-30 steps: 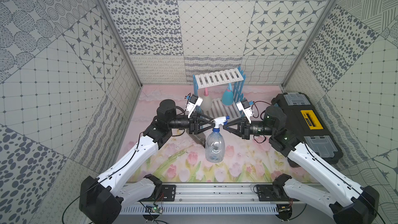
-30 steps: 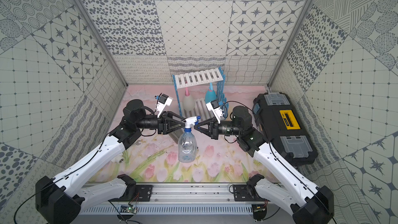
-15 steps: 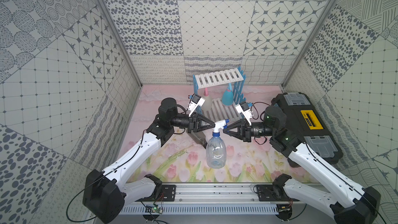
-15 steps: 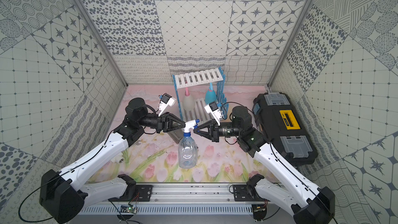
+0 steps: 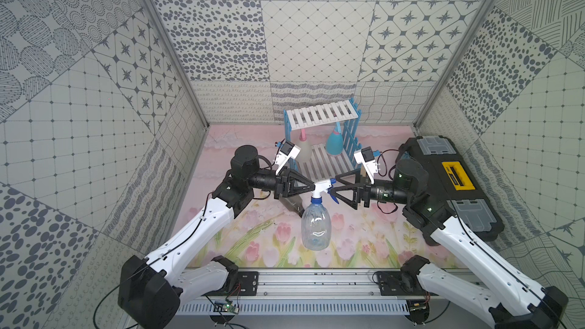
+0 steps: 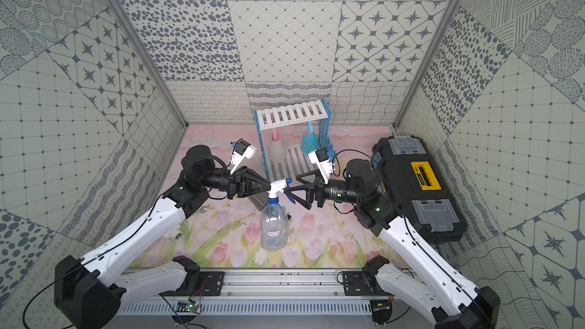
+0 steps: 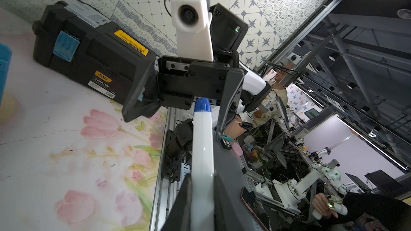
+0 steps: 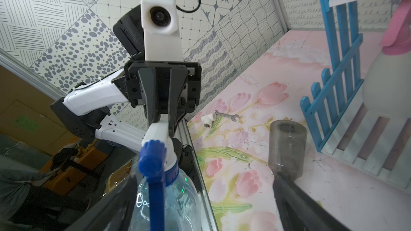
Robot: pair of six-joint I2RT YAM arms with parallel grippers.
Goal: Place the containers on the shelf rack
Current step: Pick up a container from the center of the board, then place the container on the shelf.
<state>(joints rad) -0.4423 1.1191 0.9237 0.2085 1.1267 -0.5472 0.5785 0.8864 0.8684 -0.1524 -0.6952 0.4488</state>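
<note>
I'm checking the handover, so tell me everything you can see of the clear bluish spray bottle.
The clear bluish spray bottle is see-through plastic: rounded ribbed body, blue collar, white trigger head, blue nozzle tip and lever. It hangs upright, seemingly clear of the flowered mat, in front of the shelf rack. The left gripper is shut on the rear of its white head; the right gripper stands open around the nozzle end without gripping it.
</note>
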